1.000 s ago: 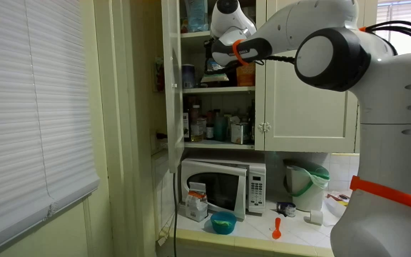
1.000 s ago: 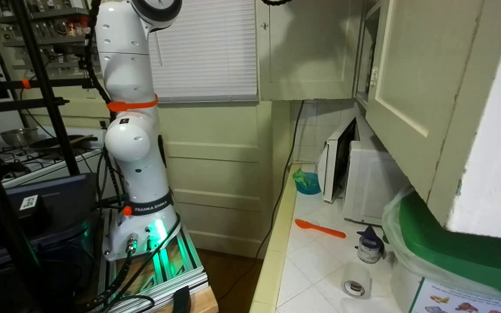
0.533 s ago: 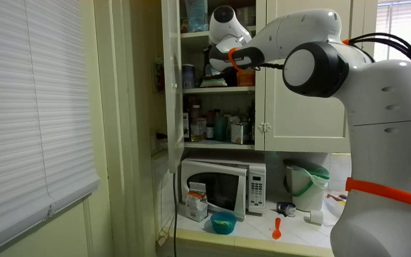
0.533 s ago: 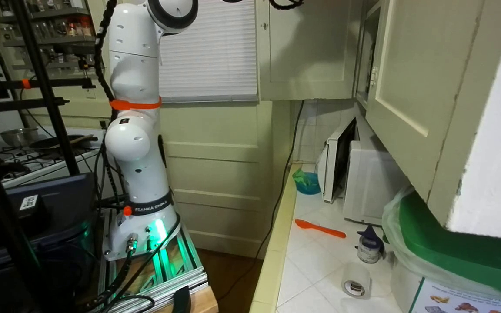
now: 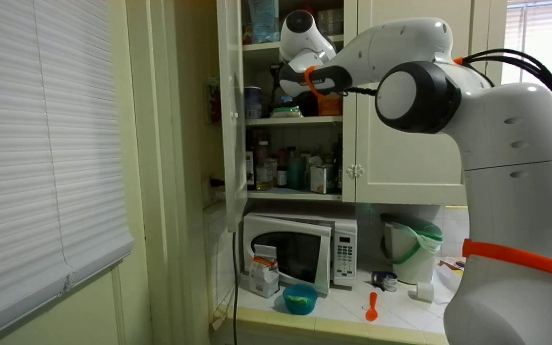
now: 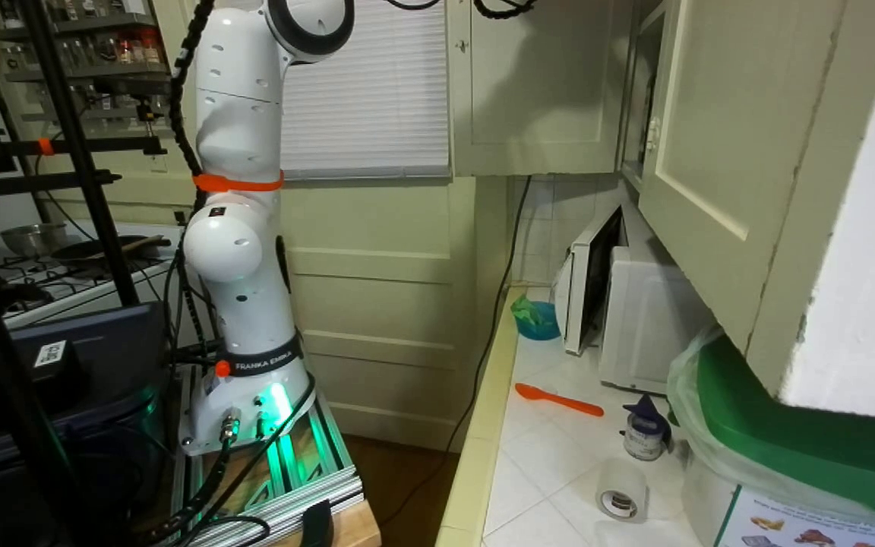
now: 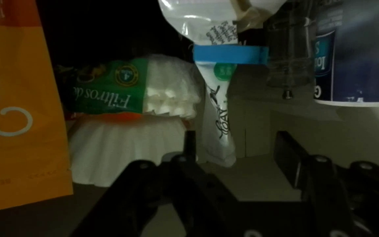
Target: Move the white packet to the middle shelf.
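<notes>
Item 1. White packet (image 7: 217, 87), one, gathered at the neck by a blue clip (image 7: 230, 54). We list it at one o'clock from the centre of the wrist view. In an exterior view we find it just past twelve, on the middle shelf (image 5: 300, 121), partly behind the end of the arm (image 5: 400, 52).

Item 2. Gripper (image 7: 237, 143), one, black, entering the wrist view from six o'clock. Jaws spread, standing well apart. The packet's loose end shows in the gap, space visible on both sides; whether it lies between the tips or beyond them we cannot tell.

Item 3. Neighbouring goods, same view, lettering upside down: orange bag (image 7: 21, 115) at nine o'clock; green-labelled pack (image 7: 127, 87), marked "Filtros de", at ten; white pleated pile (image 7: 127, 148) at eight; clear vessel (image 7: 290, 42), dim, between one and two; dark-blue canister (image 7: 360, 56) at two.

Item 4. Bottles (image 5: 281, 175), assorted, on the lower shelf (image 5: 300, 195), near the centre of an exterior view; labels too small for us to read.

Item 5. On the counter (image 5: 338, 302), in an exterior view: microwave (image 5: 300, 254), door ajar, toward six o'clock; pale bag (image 5: 264, 278) with an orange band, at six, before the microwave; teal bowl (image 5: 300, 309), holding a green item (image 6: 526, 310), just short of six; orange spoon (image 5: 372, 309) at five; green-lidded bin (image 5: 408, 263) at four, with a tape roll (image 5: 424, 292) just beside it.
</notes>
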Robot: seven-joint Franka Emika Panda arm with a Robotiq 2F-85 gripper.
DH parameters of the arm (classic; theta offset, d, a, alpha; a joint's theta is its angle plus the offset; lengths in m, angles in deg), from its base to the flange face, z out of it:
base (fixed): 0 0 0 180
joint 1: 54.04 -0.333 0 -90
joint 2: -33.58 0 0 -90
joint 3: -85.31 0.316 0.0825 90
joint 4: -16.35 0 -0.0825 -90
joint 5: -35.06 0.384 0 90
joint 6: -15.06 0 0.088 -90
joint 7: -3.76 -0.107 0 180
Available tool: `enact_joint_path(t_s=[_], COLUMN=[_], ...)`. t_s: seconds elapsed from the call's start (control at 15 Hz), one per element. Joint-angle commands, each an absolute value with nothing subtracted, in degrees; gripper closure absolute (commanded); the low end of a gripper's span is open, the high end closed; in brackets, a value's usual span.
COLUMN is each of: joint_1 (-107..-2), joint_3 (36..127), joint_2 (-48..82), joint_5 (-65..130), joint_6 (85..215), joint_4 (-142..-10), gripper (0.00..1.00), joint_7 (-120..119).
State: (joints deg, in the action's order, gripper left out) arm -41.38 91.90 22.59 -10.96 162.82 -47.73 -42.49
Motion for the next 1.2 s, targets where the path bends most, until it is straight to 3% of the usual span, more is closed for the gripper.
enact_joint_path(t_s=[0.0,0.13,1.13], joint_1=[-41.41,-41.07,-40.58], joint_3=[92.99,93.9,91.79], joint_2=[24.21,26.19,44.69], joint_5=[-8.5,-5.91,6.78], joint_6=[161.02,160.21,159.69], joint_4=[-49.02,-51.6,-79.27], gripper=[0.05,0.0,0.0], joint_7=[-39.96,-37.68,-22.18])
